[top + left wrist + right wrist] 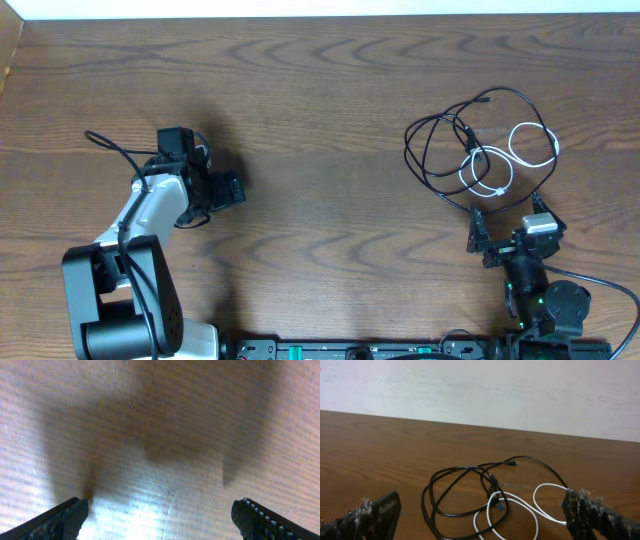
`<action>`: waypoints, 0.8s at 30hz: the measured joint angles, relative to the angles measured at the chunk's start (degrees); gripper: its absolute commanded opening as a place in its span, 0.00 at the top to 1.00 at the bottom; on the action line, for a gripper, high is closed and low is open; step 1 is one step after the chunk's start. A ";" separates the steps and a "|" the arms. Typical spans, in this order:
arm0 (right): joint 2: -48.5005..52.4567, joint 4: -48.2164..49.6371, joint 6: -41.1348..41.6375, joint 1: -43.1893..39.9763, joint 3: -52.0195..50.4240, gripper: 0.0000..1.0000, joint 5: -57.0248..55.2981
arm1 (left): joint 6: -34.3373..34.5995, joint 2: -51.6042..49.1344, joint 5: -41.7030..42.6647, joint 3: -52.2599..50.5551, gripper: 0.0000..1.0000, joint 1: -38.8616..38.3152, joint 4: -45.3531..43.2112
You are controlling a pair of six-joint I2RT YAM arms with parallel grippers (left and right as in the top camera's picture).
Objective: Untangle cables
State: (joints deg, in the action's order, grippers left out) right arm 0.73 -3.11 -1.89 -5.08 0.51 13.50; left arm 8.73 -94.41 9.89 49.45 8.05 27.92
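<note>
1. The black cable [407, 150] and the white cable [549, 484] lie tangled on the counter [320, 120]. The white loops cross the black cable in several places.
2. The right gripper [508, 218] is open with its jaws spread wide. It is placed just short of the black cable and nothing is held in it.
3. The left gripper [160, 517] is also open and empty, over bare counter well apart from the black cable.
4. A first grasp is judged to be the step in hand. Only one strand should be taken, ideally a white loop where it runs clear of the black cable.
5. The pull should be made slowly, away from the black cable. Unless the black cable is pinned, the whole heap is likely to be dragged.
6. Which cable lies on top at the crossings cannot be told.
</note>
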 measured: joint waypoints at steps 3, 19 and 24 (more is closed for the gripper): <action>0.00 0.00 0.00 0.00 0.00 0.01 0.00 | -0.02 0.35 -0.63 -2.25 0.03 0.00 -5.68; 0.00 0.00 0.00 0.00 0.00 0.01 0.00 | -4.37 8.39 3.80 -26.05 0.03 0.09 -48.30; -0.02 0.00 0.00 0.00 0.00 0.01 0.00 | -4.70 12.68 4.63 -32.94 0.03 0.09 -53.92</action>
State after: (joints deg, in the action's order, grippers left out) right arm 0.71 -3.11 -1.89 -5.08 0.51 13.50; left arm 4.03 -81.73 14.52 16.51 8.14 -26.00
